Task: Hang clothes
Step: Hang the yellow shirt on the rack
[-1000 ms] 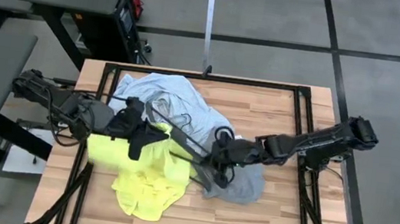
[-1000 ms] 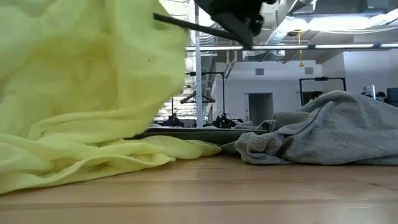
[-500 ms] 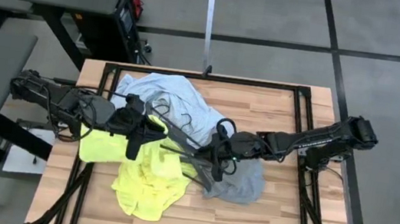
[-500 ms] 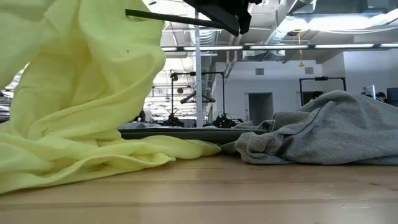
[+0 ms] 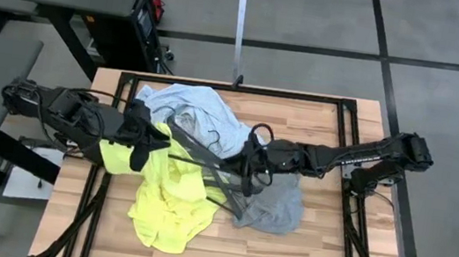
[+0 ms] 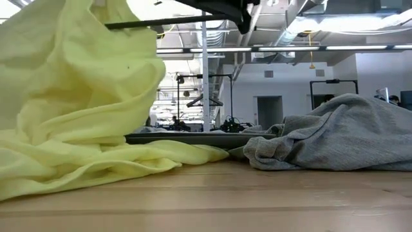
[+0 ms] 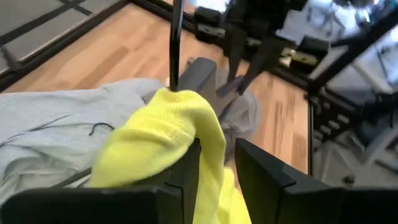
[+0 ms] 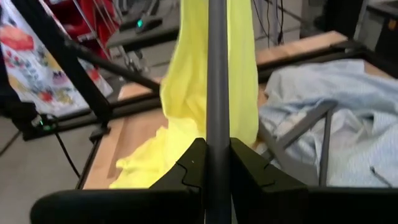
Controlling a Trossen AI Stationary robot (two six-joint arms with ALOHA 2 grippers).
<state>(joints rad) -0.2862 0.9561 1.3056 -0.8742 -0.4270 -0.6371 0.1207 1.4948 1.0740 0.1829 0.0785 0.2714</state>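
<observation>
High view shows the left gripper [image 5: 141, 135] with a bunched fold of the neon-yellow T-shirt [image 5: 169, 199] loose between narrowly parted jaws; the rest of that shirt trails from the jaws down onto the wooden table [image 5: 320, 247]. The right gripper [image 5: 247, 162] is clamped tight on the bar of a dark grey hanger [image 5: 207, 163], which reaches from its jaws toward the left gripper, its far end against the lifted yellow cloth. The pale blue shirt [image 5: 188, 105] lies spread beyond both grippers, and the grey T-shirt [image 5: 277, 208] is heaped just under and beside the right jaws. How far the hanger sits inside the yellow shirt cannot be told; the fold hides its tip. At table level, the yellow cloth [image 6: 71, 103] fills one side and the grey heap [image 6: 328, 138] the other, with a bright workshop beyond holding a metal rack [image 6: 212, 96] and ceiling lights.
</observation>
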